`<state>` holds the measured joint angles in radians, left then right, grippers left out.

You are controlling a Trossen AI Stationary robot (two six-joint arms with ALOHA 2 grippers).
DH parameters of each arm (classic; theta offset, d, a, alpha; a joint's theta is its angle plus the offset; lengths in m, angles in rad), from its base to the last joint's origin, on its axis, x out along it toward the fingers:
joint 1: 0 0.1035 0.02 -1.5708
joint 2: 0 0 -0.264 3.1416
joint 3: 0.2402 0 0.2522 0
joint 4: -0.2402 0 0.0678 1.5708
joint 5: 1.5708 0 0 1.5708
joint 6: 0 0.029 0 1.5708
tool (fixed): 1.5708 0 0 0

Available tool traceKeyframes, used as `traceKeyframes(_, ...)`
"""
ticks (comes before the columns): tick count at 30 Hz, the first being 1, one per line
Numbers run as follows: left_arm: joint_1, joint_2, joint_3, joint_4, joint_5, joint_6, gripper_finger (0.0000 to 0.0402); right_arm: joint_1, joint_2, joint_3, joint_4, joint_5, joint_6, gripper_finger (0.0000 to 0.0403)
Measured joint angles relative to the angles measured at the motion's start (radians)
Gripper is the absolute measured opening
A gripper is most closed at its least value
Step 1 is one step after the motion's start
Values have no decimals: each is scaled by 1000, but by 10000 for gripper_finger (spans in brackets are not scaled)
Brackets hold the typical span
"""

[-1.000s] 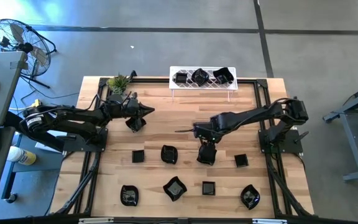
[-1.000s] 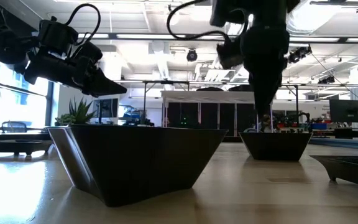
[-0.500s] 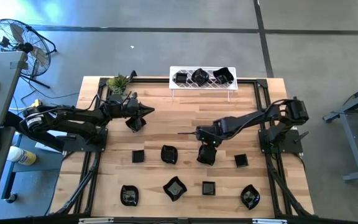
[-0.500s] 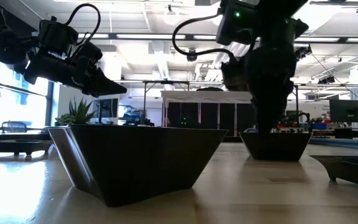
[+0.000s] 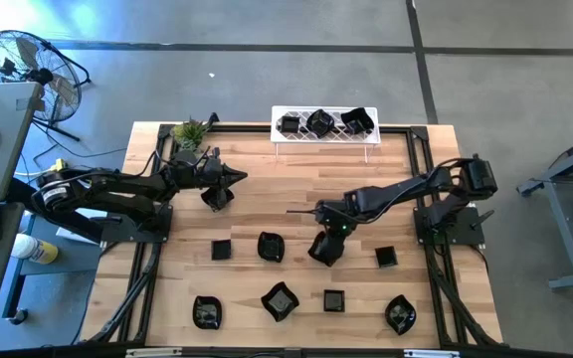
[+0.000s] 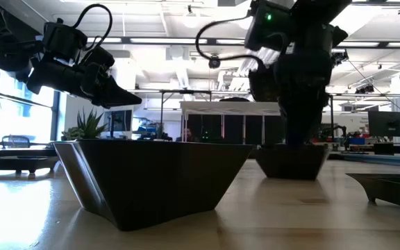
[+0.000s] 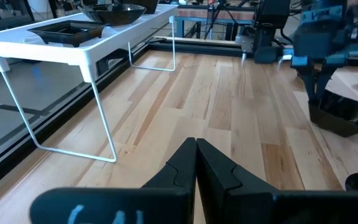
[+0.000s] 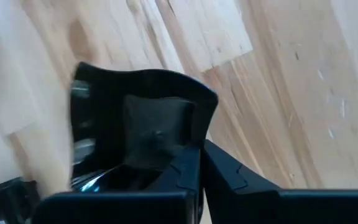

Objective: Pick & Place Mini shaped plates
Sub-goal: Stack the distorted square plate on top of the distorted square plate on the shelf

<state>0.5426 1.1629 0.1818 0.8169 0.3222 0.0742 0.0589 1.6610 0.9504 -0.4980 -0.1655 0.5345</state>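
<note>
The right gripper stood low over the middle of the table, its fingers pinched on the rim of one mini shaped plate. The right wrist view showed the dark fingers closed over that plate's wavy edge, one inside the bowl and one outside. In the low view the plate appeared slightly tilted, with its base at or just off the wood; which of the two could not be told. A rim grip suited so shallow a dish, since it offered no other edge to hold.

The left gripper hung above the table's far left, near the green plant, fingers pressed together and empty. Its position kept it out of the working arm's way.

Three plates lay on the white rack at the table's far edge, the probable destination. The remaining loose plates lay in two rows on the near half, well apart from one another, leaving room for a gripper to descend beside each
</note>
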Motion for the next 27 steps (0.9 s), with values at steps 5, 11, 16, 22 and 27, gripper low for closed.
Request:
traceKeyframes(5,0,0,0,0,0,0,4,-19,-80,1,-1,-2,32,9)
traceKeyframes(11,0,0,0,-4,-1,0,4,-101,-213,80,-108,-6,31,3)
traceKeyframes(16,0,0,0,-5,0,0,4,-262,-263,281,-369,2,-63,15)
traceKeyframes(22,0,0,0,-5,0,0,4,-564,-245,553,-595,27,-211,17)
traceKeyframes(27,0,0,0,-5,0,0,4,-782,-227,678,-639,-14,-304,14)
